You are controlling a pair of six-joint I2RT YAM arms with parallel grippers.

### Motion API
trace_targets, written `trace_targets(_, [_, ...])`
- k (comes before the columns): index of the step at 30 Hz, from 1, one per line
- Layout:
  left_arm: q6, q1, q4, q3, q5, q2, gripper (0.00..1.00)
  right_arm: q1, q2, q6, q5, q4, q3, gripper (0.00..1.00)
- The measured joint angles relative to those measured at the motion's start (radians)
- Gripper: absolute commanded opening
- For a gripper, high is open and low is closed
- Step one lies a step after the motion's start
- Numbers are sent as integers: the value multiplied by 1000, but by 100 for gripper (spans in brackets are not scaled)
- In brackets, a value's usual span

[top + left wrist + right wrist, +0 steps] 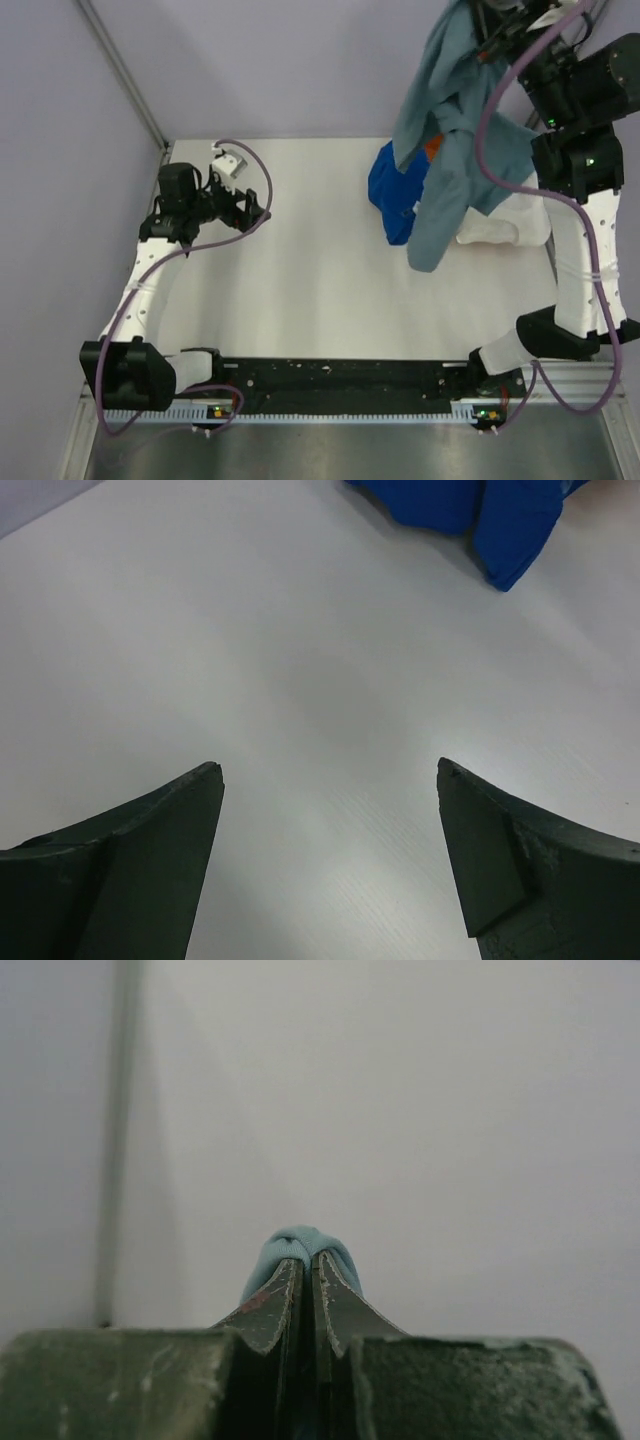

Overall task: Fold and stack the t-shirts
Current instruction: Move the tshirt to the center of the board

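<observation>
My right gripper [487, 28] is raised high at the back right and shut on the slate-blue t-shirt [455, 150], which hangs down from it to the table. A fold of that cloth [300, 1248] bulges past the closed fingertips in the right wrist view. The royal blue t-shirt [398, 190] lies crumpled beside it and also shows in the left wrist view [490, 515]. A bit of the orange t-shirt [432, 148] peeks out behind. White cloth [495, 230] lies under the hanging shirt. My left gripper [262, 212] is open and empty over the bare table [320, 700].
A grey wall with a metal post [120, 70] rises at the back left. The right arm's body [580, 170] stands close to the hanging shirt. The black base rail [340, 380] runs along the near edge.
</observation>
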Motion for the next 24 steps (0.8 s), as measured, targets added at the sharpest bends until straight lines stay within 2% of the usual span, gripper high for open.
trace_targets(6, [9,-1,-51,89,33,-10,95,389,-43,-30,-255,22,-48,0])
trace_targets(8, [-3,-1,-51,109,-14,-22,95,473,-43,-43,-287,34,-73,0])
trace_targets(11, [-31,3,-43,124,-204,-46,99,545,-35,-48,-307,56,-159,0])
trace_targets(12, [-33,11,-37,124,-280,-53,99,550,-32,-47,-304,61,-192,11])
trace_targets(13, [-33,22,-29,122,-352,-59,99,553,-31,-47,-290,76,-261,40])
trace_targets(14, [-32,33,-18,118,-410,-63,99,554,-29,-45,-278,74,-303,62])
trace_targets(15, [-28,45,-1,107,-476,-69,99,554,-24,-49,-256,79,-369,77])
trace_targets(16, [-21,55,11,93,-530,-76,99,554,-17,-57,-233,72,-434,86])
trace_targets(18, [-1,71,27,58,-627,-83,99,554,11,-78,-163,41,-553,87])
trace_targets(20, [19,73,34,25,-674,-83,99,553,32,-85,-80,6,-667,82])
trace_targets(22, [36,72,34,-7,-694,-83,98,544,30,-71,18,-20,-822,67])
trace_targets(24, [54,72,34,-40,-695,-83,97,524,25,-37,77,-45,-961,39])
